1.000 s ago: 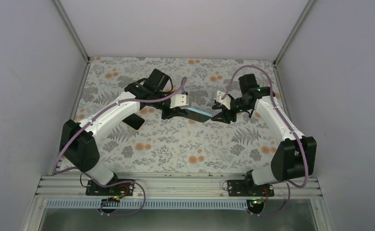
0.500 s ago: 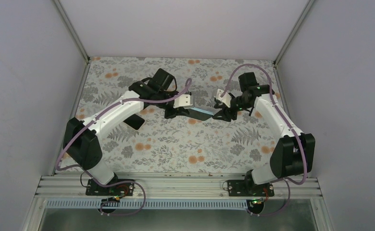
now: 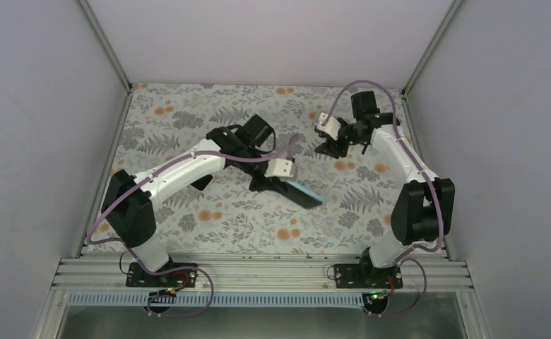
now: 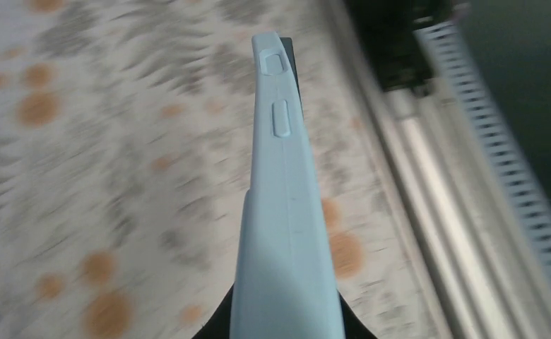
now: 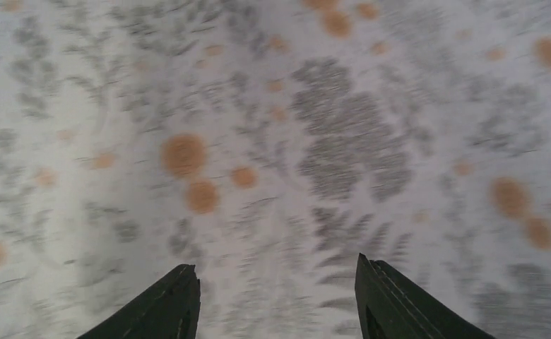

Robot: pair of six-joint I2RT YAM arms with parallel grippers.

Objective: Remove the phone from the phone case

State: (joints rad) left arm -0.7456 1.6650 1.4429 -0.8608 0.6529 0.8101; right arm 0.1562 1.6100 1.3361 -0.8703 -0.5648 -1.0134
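Note:
My left gripper (image 3: 276, 185) is shut on one end of a light blue phone case (image 3: 305, 195) and holds it above the floral table, its free end pointing near-right. In the left wrist view the case (image 4: 287, 233) shows edge-on with two side buttons, clamped between my dark fingers (image 4: 220, 326). A dark strip, seemingly the phone (image 4: 293, 60), lies along its right face. My right gripper (image 3: 327, 147) is open and empty at the back right, apart from the case. In the right wrist view its gripper (image 5: 274, 265) frames only cloth.
A floral cloth (image 3: 343, 212) covers the table. A metal rail (image 3: 258, 272) runs along the near edge and shows in the left wrist view (image 4: 428, 176). Grey enclosure walls (image 3: 39, 141) stand left, right and behind.
My left gripper has swung the case from the table's middle toward the near right. My right gripper, earlier at the case's other end, has come off it and drawn back.

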